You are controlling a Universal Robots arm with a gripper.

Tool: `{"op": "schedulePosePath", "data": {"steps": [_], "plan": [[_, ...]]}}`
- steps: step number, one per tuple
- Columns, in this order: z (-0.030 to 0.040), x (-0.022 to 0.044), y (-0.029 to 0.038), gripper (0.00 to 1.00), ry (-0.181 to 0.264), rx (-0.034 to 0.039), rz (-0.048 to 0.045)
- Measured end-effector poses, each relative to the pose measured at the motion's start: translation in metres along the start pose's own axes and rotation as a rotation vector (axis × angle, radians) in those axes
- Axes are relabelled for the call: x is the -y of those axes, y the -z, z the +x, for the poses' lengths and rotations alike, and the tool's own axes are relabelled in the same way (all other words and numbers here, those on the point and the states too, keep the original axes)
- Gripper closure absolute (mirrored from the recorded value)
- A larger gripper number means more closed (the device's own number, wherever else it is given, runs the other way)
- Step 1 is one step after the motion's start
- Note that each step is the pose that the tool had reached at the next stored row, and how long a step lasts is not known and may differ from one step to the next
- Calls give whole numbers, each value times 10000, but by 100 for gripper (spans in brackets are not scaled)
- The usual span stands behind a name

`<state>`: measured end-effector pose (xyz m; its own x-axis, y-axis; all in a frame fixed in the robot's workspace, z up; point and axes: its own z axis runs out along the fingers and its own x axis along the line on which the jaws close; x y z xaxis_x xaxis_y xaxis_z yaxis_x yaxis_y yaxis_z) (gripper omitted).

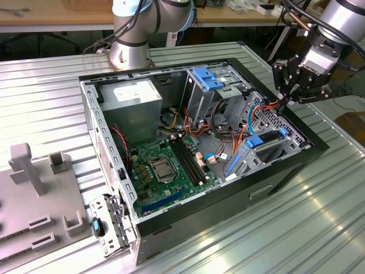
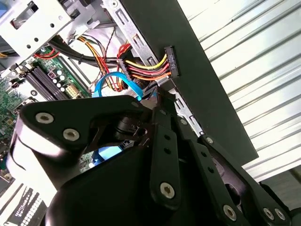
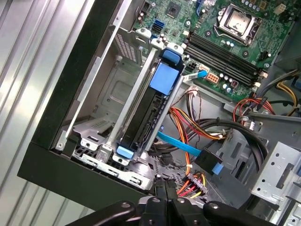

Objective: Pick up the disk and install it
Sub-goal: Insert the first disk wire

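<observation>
Black sheet metal encloses the open computer case (image 1: 285, 171), which is laid on a ribbed metal table (image 1: 45, 85) and takes up the middle of the exterior view. A green motherboard (image 1: 165, 165) is exposed on its floor, and a blue latch (image 1: 208, 77) is seen on the grey drive cage near the top centre. The disk (image 1: 261, 141) is found inside the case, right of centre in the exterior view, seated on edge in a grey metal bay against the case wall. In the first wrist view the disk (image 3: 148, 110) is shown as a dark body held between grey rails, with blue plastic at both ends. The gripper (image 1: 283, 98) is held over the case rim in the upper right of the exterior view, apart from the disk. Its fingers are drawn together with nothing seen between them, as shown in both wrist views (image 3: 163, 190) (image 2: 157, 96). A power connector (image 2: 170, 61) with yellow, red and orange wires lies just beside the fingertips; whether it is touched cannot be told.
</observation>
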<state>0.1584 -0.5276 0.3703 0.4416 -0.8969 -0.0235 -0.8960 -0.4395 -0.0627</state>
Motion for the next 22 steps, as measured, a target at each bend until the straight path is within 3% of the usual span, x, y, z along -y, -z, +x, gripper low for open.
{"op": "schedulePosePath", "data": {"steps": [5,9,14,16,19,22], "plan": [[-14,9,-1,89,201,3,-8],[-52,28,-3,89,739,33,-24],[-49,37,-3,89,1166,56,-35],[-46,42,-3,83,1315,60,-42],[-42,49,-4,64,1769,82,-55],[-20,95,-6,63,2152,110,-71]]}}
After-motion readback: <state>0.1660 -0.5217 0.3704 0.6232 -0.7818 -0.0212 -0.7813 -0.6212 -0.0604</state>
